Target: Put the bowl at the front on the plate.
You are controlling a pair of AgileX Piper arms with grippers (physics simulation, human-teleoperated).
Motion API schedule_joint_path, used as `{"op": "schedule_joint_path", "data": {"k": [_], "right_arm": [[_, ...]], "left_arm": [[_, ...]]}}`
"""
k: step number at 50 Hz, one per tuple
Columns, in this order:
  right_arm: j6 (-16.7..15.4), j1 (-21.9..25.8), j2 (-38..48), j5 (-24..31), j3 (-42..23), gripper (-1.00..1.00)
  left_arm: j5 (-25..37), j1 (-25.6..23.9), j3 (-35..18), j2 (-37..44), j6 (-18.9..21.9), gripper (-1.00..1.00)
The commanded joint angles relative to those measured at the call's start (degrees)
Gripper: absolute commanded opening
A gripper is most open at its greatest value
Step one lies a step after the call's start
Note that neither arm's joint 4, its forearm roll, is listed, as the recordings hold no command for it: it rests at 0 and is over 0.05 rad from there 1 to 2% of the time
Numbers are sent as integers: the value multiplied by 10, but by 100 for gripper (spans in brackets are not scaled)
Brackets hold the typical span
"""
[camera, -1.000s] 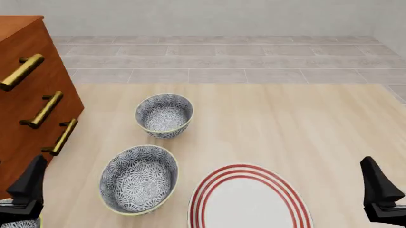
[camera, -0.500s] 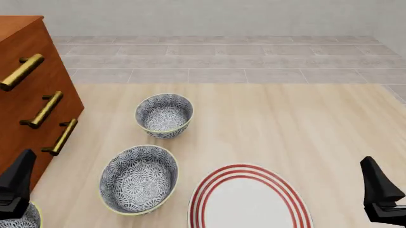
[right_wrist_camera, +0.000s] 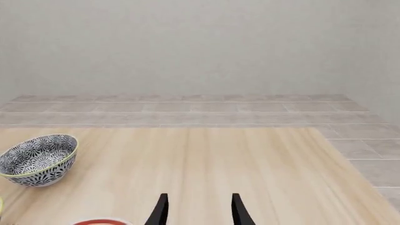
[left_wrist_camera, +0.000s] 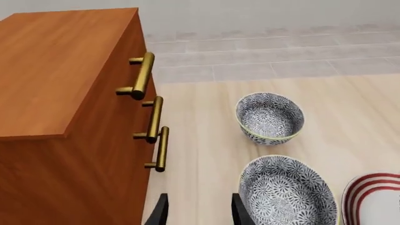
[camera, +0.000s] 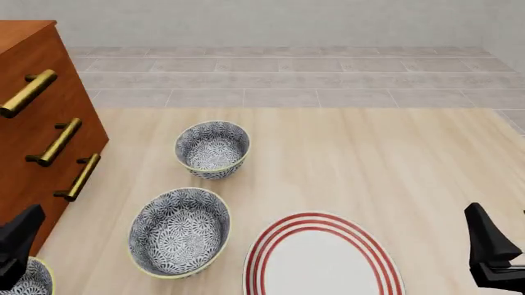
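Note:
The front bowl (camera: 31, 280), blue-grey floral with a yellow-green rim, shows only as a sliver in the near left corner of the front view. My left gripper (camera: 19, 241) hangs just above and beside it; in the left wrist view the left gripper (left_wrist_camera: 198, 214) is open and empty, and this bowl is out of view. The red-ringed white plate (camera: 321, 265) lies near the front centre, also visible as plate (left_wrist_camera: 374, 200). My right gripper (camera: 490, 251) waits at the near right, and the right wrist view shows this gripper (right_wrist_camera: 198, 212) open and empty.
Two look-alike bowls stand left of centre: a middle bowl (camera: 181, 232) beside the plate and a far bowl (camera: 213, 149) behind it. A wooden drawer cabinet (camera: 37, 129) with brass handles (camera: 64, 141) fills the left side. Tiled floor lies beyond the table's far edge.
My left gripper has drawn back toward the near left corner, uncovering more of the front bowl's rim. The right gripper, the bowls and the plate have stayed put.

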Motion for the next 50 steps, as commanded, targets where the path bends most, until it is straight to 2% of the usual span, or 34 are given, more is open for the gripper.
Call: {"op": "schedule_joint_path", "data": {"k": [1,14,27,28,30,32,50], "right_arm": [[1,-1,2,-1,0,100],[4,-2,6,-6,1,100],[11,-3,10,-10,1,100],[11,-3,10,-10,1,100],[13,-3,13,-12,1,100],[13,-3,12,-12,1,100],[15,-4,19,-20,1,100]], "left_arm": [[67,15,6,-12,-5,100],[111,37,31,-30,-4,100],[146,41,89,-39,-36,100],[144,34,93,-31,-49,100],[140,40,94,-29,-41,100],[127,36,109,-10,-54,100],[75,52,163,45,-75,100]]}}
